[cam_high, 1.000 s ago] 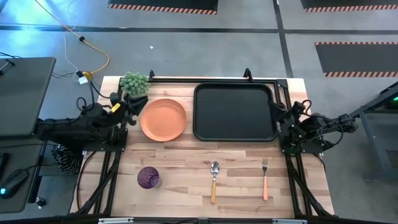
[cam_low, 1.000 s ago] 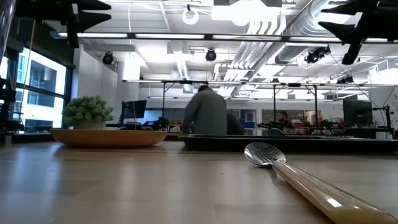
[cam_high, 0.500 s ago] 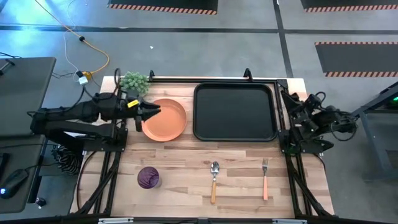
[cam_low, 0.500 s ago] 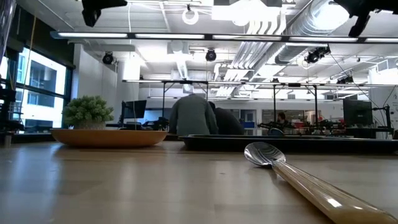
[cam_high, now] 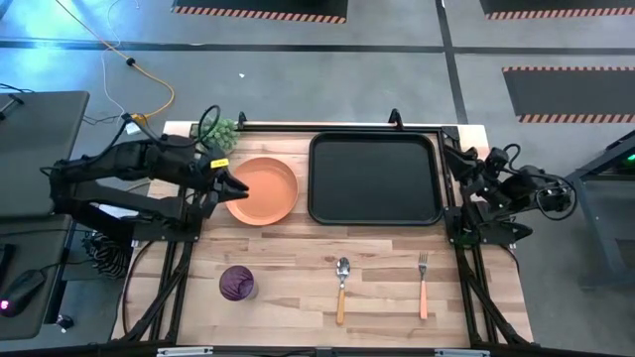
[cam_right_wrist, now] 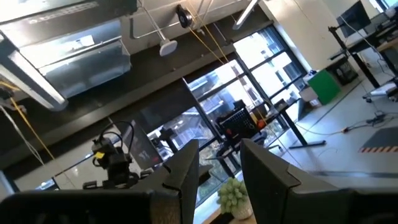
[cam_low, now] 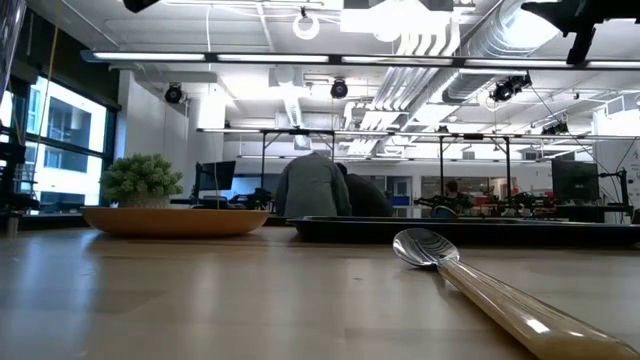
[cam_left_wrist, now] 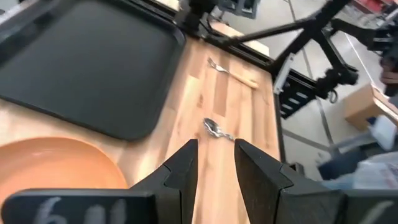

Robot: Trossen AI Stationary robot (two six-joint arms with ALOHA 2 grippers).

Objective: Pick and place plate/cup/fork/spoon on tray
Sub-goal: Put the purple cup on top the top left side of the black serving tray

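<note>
From above, the plate [cam_high: 262,190] is round, flat and orange. It sits on the wooden table [cam_high: 298,268] at the far left, just left of the tray [cam_high: 374,178]. The tray is big, black and has rounded corners. The cup [cam_high: 236,284] is small and dark purple and stands near the front left. The spoon [cam_high: 342,288] has a shiny bowl and a yellowish handle. The fork [cam_high: 423,286] has an orange-pink handle and lies to the right of the spoon. The left gripper [cam_high: 236,188] hangs over the left edge of the plate. The green plant ball [cam_high: 222,132] is behind that arm. The right gripper [cam_high: 472,171] waits at the right edge of the table, beside the tray.

From table height, the plate [cam_low: 176,220] looks like a low orange dish at the left, with the plant ball [cam_low: 141,178] behind it. The tray [cam_low: 470,230] is a thin dark strip. The spoon [cam_low: 480,285] lies close by. A person [cam_low: 312,188] bends over far back in the room.

In the left wrist view, the left gripper [cam_left_wrist: 214,165] has its two dark fingers a little apart, with nothing between them. Beyond them are the plate [cam_left_wrist: 56,168], the tray [cam_left_wrist: 84,62], the spoon [cam_left_wrist: 216,129] and the fork [cam_left_wrist: 230,71].

In the right wrist view, the right gripper [cam_right_wrist: 219,163] points up at the room. Its fingers are a little apart and hold nothing.
</note>
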